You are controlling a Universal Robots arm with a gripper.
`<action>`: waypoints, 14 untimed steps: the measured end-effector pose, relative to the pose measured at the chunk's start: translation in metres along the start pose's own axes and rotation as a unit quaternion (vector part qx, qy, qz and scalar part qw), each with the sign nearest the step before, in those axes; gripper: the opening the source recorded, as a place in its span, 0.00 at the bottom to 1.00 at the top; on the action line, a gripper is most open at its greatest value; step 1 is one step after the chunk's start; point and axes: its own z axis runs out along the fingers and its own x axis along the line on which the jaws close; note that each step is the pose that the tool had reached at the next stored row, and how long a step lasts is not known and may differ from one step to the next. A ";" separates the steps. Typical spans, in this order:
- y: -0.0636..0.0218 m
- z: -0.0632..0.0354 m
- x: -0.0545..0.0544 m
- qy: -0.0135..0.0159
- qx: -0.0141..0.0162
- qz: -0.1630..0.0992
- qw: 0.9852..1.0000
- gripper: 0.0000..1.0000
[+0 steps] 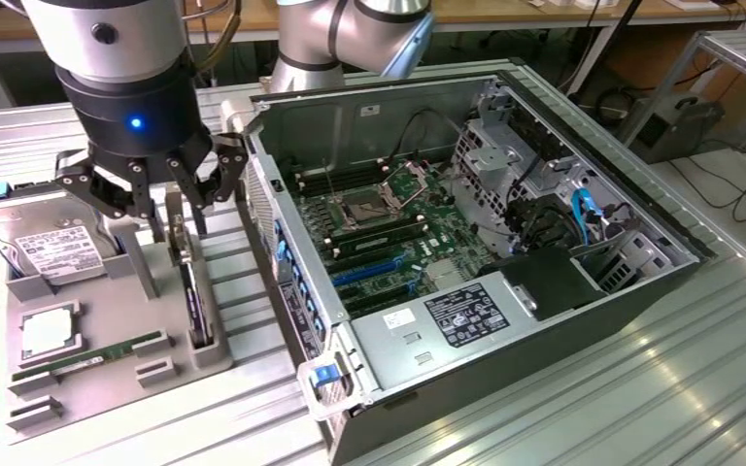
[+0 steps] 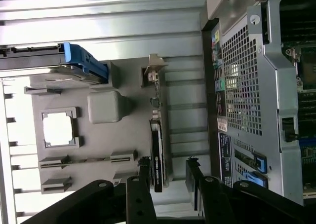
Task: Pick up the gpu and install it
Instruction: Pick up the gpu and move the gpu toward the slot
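Robot pincer (image 1: 182, 221), fingers apart, hangs over the gpu (image 1: 193, 301) standing on edge in a grey holder tray (image 1: 94, 388) beside the open computer case (image 1: 542, 369).

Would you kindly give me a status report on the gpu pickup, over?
Gripper open above gpu. Gpu on edge in tray, not gripped. No obstruction seen.

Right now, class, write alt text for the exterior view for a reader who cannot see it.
The open gripper hovers over the gpu, which stands on edge in a grey holder beside an open computer case.
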 end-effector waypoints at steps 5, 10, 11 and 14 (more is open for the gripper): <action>-0.0006 0.0126 0.001 0.000 0.000 0.000 1.000 0.42; -0.0009 0.0175 0.002 0.007 0.001 0.000 1.000 0.42; -0.0009 0.0176 0.002 0.007 0.000 0.000 1.000 0.42; -0.0008 0.0187 0.002 0.006 0.000 0.000 1.000 0.42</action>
